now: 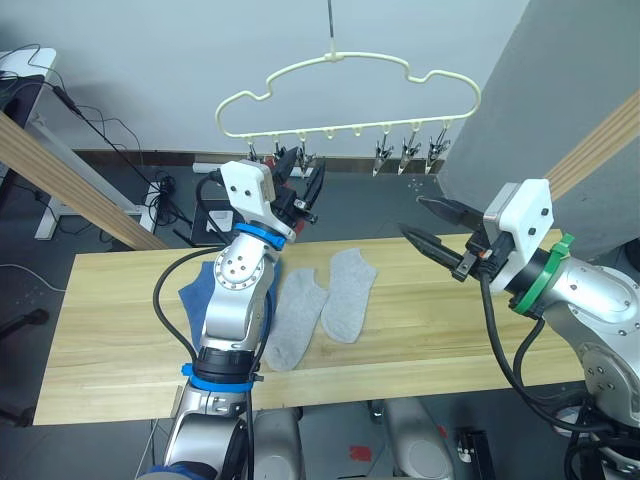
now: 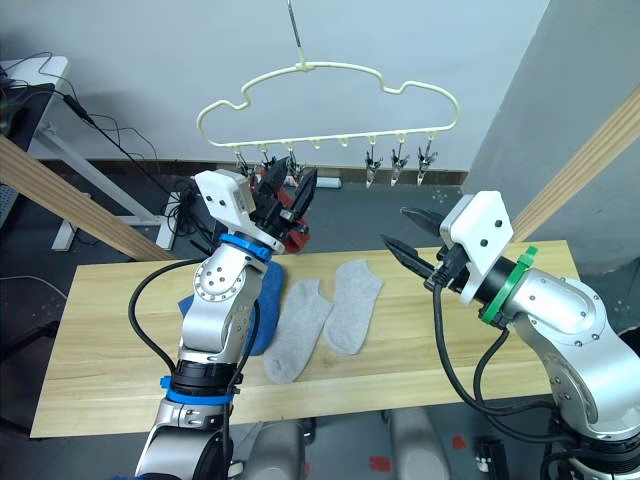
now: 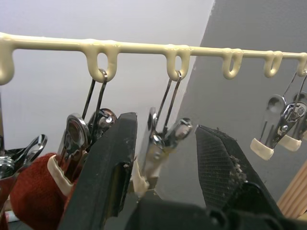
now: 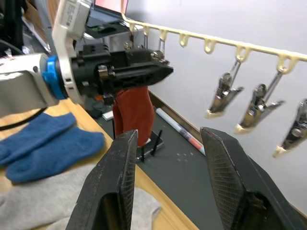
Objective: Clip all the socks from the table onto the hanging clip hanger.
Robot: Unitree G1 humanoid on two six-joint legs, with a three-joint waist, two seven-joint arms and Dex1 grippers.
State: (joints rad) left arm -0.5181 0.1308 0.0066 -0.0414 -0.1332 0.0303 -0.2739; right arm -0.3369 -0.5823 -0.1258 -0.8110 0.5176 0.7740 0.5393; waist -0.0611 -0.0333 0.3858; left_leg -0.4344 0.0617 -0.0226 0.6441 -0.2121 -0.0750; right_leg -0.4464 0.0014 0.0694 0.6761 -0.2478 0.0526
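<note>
The clip hanger [image 1: 345,95] hangs above the far edge of the table [image 1: 120,330], carrying six metal clips in a row: three bunched at its left end and three at its right end. Rust red socks [image 4: 134,112] hang from the left clips; how many red ones there are cannot be told, as the left arm covers them.

On the table lie two light grey socks [image 1: 320,305] side by side near the middle, and at their 9 o'clock blue socks [image 4: 45,143], two of them, overlapping, partly hidden under the left arm.

The left gripper [image 1: 300,180] is raised to the left clips, its fingers [image 3: 108,172] spread apart with one empty clip [image 3: 160,143] between them, nothing grasped. The right gripper [image 1: 435,225] hovers at 3 o'clock of the grey socks, above the table, released and empty, pointing toward the left gripper.
</note>
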